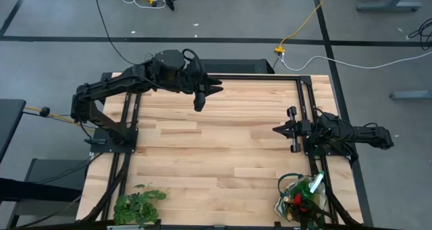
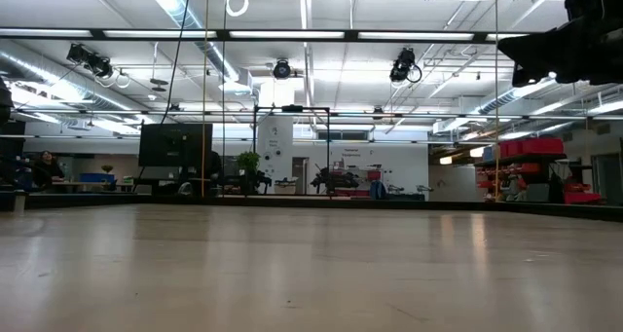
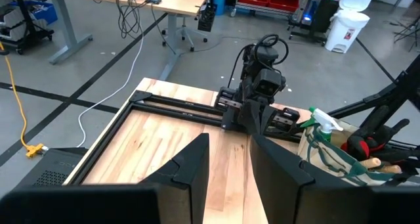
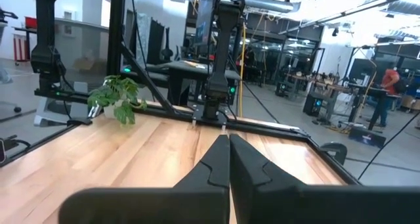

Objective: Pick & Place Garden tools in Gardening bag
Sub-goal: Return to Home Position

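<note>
The high view looks straight down over the whole surface (image 1: 216, 142). The low view sits level with it, facing the room, and the dark shape at its upper right is probably an arm (image 2: 574, 40). The left wrist view, looking forward, shares the gardening bag (image 3: 321, 165) with the high view's lower right.

pale wooden table (image 1: 216, 149), gardening bag (image 1: 281, 206) at one corner, leafy plant bunch (image 1: 138, 203) at another

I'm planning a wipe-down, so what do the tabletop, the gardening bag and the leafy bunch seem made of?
The tabletop: pale wood strips, glued butcher-block style, smooth with a slight sheen; grain and seams show. The gardening bag: probably cream canvas with green trim; its rim sags softly. The leafy bunch: matte green leaves; real or plastic, cannot tell.
</note>
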`<act>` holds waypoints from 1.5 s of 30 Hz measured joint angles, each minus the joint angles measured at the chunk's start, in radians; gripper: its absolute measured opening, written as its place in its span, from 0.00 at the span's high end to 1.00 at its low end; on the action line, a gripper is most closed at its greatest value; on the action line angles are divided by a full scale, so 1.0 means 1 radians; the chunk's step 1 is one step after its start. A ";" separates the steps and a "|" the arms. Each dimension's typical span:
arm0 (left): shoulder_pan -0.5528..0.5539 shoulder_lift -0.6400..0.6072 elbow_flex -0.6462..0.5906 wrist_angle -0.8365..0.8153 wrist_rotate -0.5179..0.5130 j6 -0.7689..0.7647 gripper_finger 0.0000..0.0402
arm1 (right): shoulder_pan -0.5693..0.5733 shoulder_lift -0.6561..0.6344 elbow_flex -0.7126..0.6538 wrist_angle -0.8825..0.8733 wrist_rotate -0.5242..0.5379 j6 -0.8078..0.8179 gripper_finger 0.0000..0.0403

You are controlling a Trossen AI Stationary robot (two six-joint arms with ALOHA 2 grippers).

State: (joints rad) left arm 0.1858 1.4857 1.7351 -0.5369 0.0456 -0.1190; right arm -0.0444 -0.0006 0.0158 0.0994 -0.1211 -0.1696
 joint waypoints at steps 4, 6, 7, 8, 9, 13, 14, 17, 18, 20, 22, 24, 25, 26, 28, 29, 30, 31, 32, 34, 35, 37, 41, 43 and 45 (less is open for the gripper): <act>0.000 0.000 0.000 0.000 0.000 0.000 0.71 | 0.000 0.000 0.000 -0.013 0.000 0.000 1.00; 0.000 0.000 0.000 0.000 0.000 0.000 0.71 | 0.000 0.000 0.000 -0.015 0.000 0.000 1.00; 0.000 0.000 0.000 0.000 0.000 0.000 0.71 | 0.000 0.000 0.000 -0.018 0.000 0.000 1.00; 0.000 0.000 0.000 0.000 0.000 0.000 0.71 | 0.000 0.000 0.000 -0.024 0.000 0.000 1.00; 0.000 0.000 0.000 0.000 0.000 0.000 0.71 | 0.000 0.000 0.000 -0.032 0.000 0.000 1.00; 0.000 0.000 0.000 0.000 0.000 0.000 0.71 | 0.000 0.000 0.000 -0.068 0.000 0.000 1.00; 0.000 0.000 0.000 0.000 0.000 0.000 0.71 | 0.000 0.000 0.000 -0.073 0.000 0.000 1.00; 0.000 0.000 0.000 0.000 0.000 0.001 0.71 | 0.000 0.000 0.000 -0.073 0.000 0.000 1.00; 0.000 0.000 0.000 0.000 0.000 0.000 0.71 | 0.000 0.000 0.000 -0.071 0.000 0.000 1.00; 0.000 0.000 0.000 0.000 0.000 0.000 0.71 | 0.000 0.000 0.000 -0.072 0.000 0.000 1.00; 0.000 0.000 0.000 0.000 0.000 0.000 0.71 | 0.000 0.000 0.000 -0.072 0.000 0.000 1.00; 0.000 0.000 0.000 0.000 0.000 0.000 0.71 | 0.000 0.000 0.000 -0.072 0.000 0.000 1.00; 0.000 0.000 0.000 0.000 0.000 0.000 0.71 | 0.000 0.000 0.000 -0.072 0.000 0.000 1.00; 0.000 0.000 0.000 0.000 0.000 0.001 0.71 | 0.000 0.000 0.000 -0.072 0.000 0.000 1.00; 0.000 0.000 0.000 0.000 0.000 0.000 0.71 | 0.000 0.000 0.000 -0.072 0.000 0.000 1.00; 0.000 0.000 0.000 0.000 0.000 0.000 0.71 | 0.000 0.000 0.000 -0.072 0.000 0.000 1.00; 0.000 0.000 0.000 0.000 0.000 0.001 0.71 | 0.000 0.000 0.000 -0.072 0.000 0.000 1.00; 0.000 0.000 0.000 0.000 0.000 0.000 0.71 | 0.000 0.000 0.000 -0.071 0.000 0.000 1.00; 0.000 0.000 0.000 0.000 0.000 0.000 0.71 | 0.000 0.000 0.000 -0.071 0.000 0.000 1.00; 0.000 0.000 0.000 0.000 0.000 0.000 0.71 | 0.000 0.000 0.000 -0.071 0.000 0.000 1.00; 0.000 0.000 0.000 0.000 0.000 0.000 0.71 | 0.000 0.000 0.000 -0.071 0.000 0.000 1.00; 0.000 0.000 0.000 0.000 0.000 0.000 0.71 | 0.000 0.000 0.000 -0.071 0.000 0.000 1.00; 0.000 0.000 0.000 0.000 0.000 0.000 0.71 | 0.000 0.000 0.000 -0.071 0.000 0.000 1.00; 0.000 0.000 0.000 0.000 0.000 0.000 0.71 | 0.000 0.000 0.000 -0.071 0.000 0.006 1.00; 0.000 0.000 0.000 0.000 0.000 0.000 0.71 | 0.000 0.000 0.000 -0.071 0.000 0.028 1.00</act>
State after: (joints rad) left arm 0.1856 1.4857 1.7351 -0.5365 0.0452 -0.1189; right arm -0.0441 -0.0002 0.0158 0.0288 -0.1207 -0.1412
